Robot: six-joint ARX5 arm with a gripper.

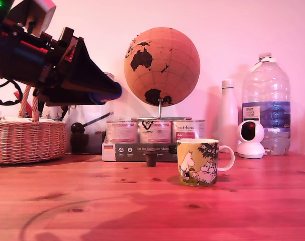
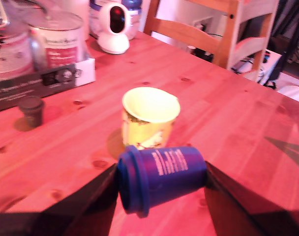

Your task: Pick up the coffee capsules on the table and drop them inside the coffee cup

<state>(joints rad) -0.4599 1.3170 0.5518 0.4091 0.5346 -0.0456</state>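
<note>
My gripper [image 1: 111,93] hangs high at the exterior view's left, shut on the blue-purple coffee capsule [image 2: 162,177], which lies sideways between the dark fingers [image 2: 95,196]. In the exterior view only the capsule's blue end [image 1: 118,92] pokes out. The yellow coffee cup [image 1: 198,161] with white cartoon figures stands upright on the wooden table [image 1: 152,206], below and to the right of the gripper. In the wrist view its white inside [image 2: 150,103] shows nothing in it, just beyond the held capsule. The dark brown capsule [image 1: 151,160] stands on the table left of the cup, also seen in the wrist view [image 2: 31,109].
A wicker basket [image 1: 27,140] sits at the exterior view's left. Behind the cup stand silver tins [image 1: 155,131] on a dark box [image 1: 137,151], a globe [image 1: 161,66], a white bottle [image 1: 227,120], a water bottle [image 1: 267,108] and a small white camera [image 1: 251,139]. A wooden chair [image 2: 223,34] stands past the table edge.
</note>
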